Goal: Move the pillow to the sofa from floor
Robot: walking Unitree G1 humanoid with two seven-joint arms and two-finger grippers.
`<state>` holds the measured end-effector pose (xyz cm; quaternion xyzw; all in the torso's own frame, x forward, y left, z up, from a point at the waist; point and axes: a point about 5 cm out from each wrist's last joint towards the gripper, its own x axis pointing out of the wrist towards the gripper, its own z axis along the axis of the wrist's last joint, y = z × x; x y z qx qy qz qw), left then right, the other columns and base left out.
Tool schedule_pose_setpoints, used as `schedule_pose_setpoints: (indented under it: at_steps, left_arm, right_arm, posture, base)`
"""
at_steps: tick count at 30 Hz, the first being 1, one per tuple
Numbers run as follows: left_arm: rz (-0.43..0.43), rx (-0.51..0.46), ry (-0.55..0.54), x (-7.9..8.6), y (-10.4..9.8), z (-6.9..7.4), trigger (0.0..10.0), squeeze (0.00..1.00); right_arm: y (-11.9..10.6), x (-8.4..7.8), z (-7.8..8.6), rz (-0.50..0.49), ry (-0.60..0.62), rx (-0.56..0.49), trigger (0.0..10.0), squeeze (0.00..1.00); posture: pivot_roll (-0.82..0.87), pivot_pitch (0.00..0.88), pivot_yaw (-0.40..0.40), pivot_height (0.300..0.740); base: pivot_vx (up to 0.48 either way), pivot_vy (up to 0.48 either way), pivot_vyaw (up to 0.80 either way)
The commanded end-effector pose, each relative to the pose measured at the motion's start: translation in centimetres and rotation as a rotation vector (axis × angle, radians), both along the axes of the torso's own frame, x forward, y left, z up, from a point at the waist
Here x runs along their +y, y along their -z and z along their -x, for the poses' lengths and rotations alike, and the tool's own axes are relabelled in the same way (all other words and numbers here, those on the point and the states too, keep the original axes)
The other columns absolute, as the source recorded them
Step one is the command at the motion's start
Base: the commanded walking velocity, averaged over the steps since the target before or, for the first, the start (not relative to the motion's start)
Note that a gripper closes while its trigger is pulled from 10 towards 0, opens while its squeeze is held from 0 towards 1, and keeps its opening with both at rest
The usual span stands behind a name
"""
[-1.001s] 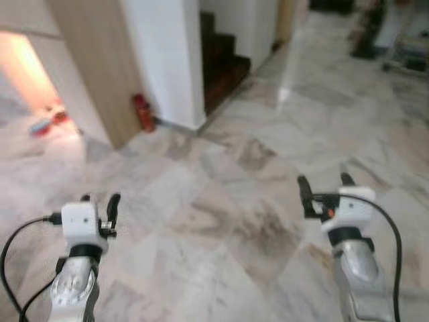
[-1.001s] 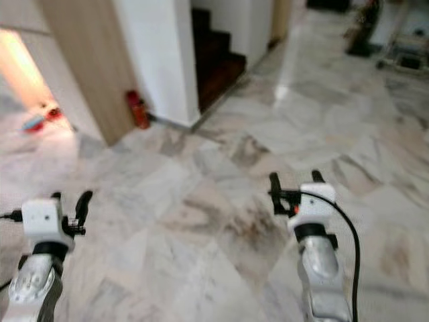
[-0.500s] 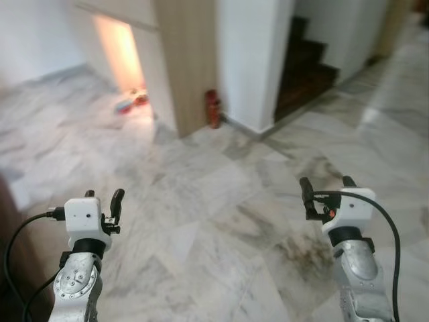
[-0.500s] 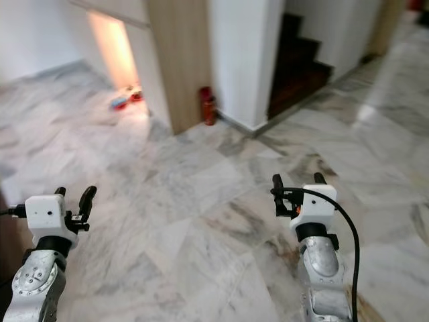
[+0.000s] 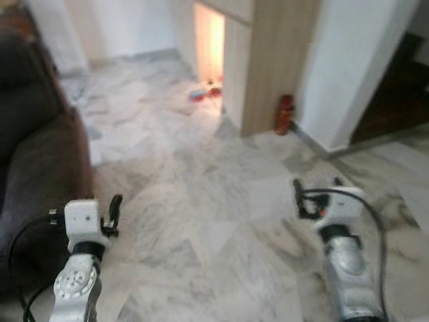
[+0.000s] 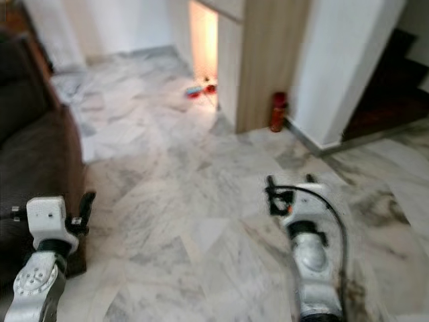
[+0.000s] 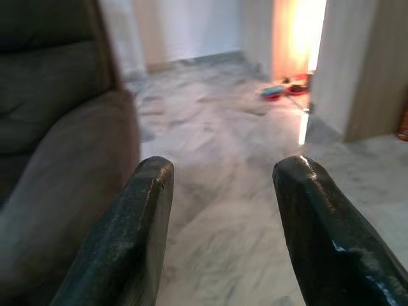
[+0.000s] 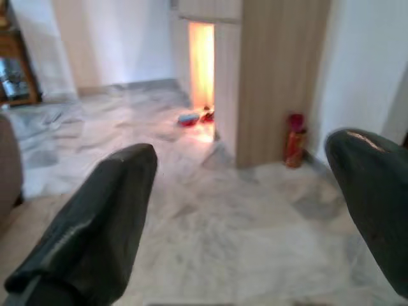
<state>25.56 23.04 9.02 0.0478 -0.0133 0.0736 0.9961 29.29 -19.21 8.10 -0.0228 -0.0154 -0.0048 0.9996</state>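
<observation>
A dark sofa (image 5: 37,154) stands at my left, its arm and seat close to my left gripper (image 5: 100,204). That gripper is held low in front of me, open, with nothing between its fingers. The left wrist view has the sofa (image 7: 57,127) beside the two black fingers (image 7: 143,217). My right gripper (image 5: 318,191) hovers over the marble floor at the right, open and holding nothing. Its fingers (image 8: 108,204) point toward a lit cabinet opening.
Pale marble floor (image 5: 201,201) stretches ahead. A wooden panel (image 5: 268,60) and a white pillar (image 5: 348,67) stand at the back right, with a red fire extinguisher (image 5: 285,114) at their foot. Small red and blue things (image 5: 204,92) lie by the lit opening. Dark stairs (image 5: 395,114) are far right.
The camera has swung to the left: the sofa has come into view and the stairs have slid to the right edge. Both grippers keep the same open pose.
</observation>
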Motion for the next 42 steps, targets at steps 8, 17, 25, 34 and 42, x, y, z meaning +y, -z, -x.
schedule_pose_setpoints:
  at_steps: [8, 17, 25, 34, 42]
  left_arm:
    - [0.040, 0.056, -0.005, 0.2, 1.8, -2.2, 10.0, 0.00]
    - [0.084, 0.208, -0.021, 1.2, 4.7, -3.6, 10.0, 0.00]
    - [0.162, 0.427, -0.103, 2.6, 8.9, -1.1, 10.0, 0.00]
    - [0.159, 0.651, -0.115, 2.2, 12.6, 2.3, 10.0, 0.00]
    - [0.189, 0.838, -0.137, 1.5, 15.5, 6.1, 10.0, 0.00]
  right_arm:
    - [1.3, -1.5, -1.4, -0.006, 0.057, 0.062, 10.0, 0.00]
    - [6.3, -1.6, -0.7, -0.158, 0.080, 0.364, 10.0, 0.00]
    - [10.8, -1.2, 2.8, -0.205, 0.131, 0.640, 10.0, 0.00]
    - [13.8, 0.0, 6.3, -0.171, 0.105, 0.818, 10.0, 0.00]
    - [15.5, -0.5, 9.3, -0.192, 0.123, 0.921, 10.0, 0.00]
  posture:
    - [-0.07, 0.000, 0.016, 0.740]
    - [-0.10, 0.000, 0.052, 0.740]
    - [-0.08, 0.000, 0.041, 0.740]
    - [-0.08, 0.000, 0.075, 0.740]
    - [-0.09, 0.000, 0.079, 0.740]
  base:
    - [0.000, 0.000, 0.80]
    - [0.000, 0.000, 0.25]
    - [0.000, 0.000, 0.00]
    - [0.000, 0.000, 0.00]
    - [0.000, 0.000, 0.00]
